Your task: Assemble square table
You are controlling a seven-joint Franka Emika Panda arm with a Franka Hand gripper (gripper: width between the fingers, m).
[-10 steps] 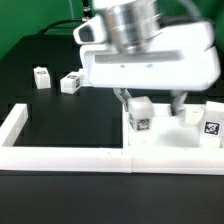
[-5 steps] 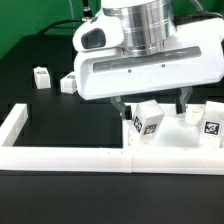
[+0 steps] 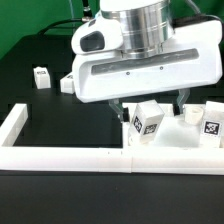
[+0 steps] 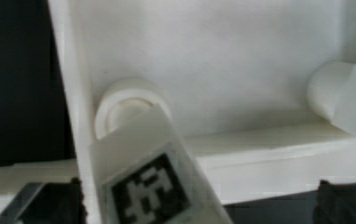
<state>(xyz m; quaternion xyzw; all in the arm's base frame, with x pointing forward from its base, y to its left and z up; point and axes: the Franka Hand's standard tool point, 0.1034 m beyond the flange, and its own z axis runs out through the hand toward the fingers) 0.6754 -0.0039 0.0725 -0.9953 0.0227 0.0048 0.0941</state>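
Note:
The square table's flat white slab (image 3: 172,137) lies at the exterior view's right. A tagged white leg block (image 3: 147,121) leans tilted on the slab. My gripper (image 3: 152,105) hangs just above it, open, one finger to each side and neither touching. In the wrist view the leg's tag (image 4: 150,188) is in the left part of the space between the dark fingers (image 4: 29,203), beside a round socket (image 4: 129,104) in the slab (image 4: 228,50). A second leg (image 3: 190,114) stands further right.
Two more tagged leg blocks (image 3: 41,77) (image 3: 66,83) rest on the black table at the back left. A low white border wall (image 3: 60,156) runs along the front and turns back at the left (image 3: 14,124).
Over the first half second my gripper came down slightly and the leg between its fingers tipped over to a lean. Since then my gripper has moved slightly down and left.

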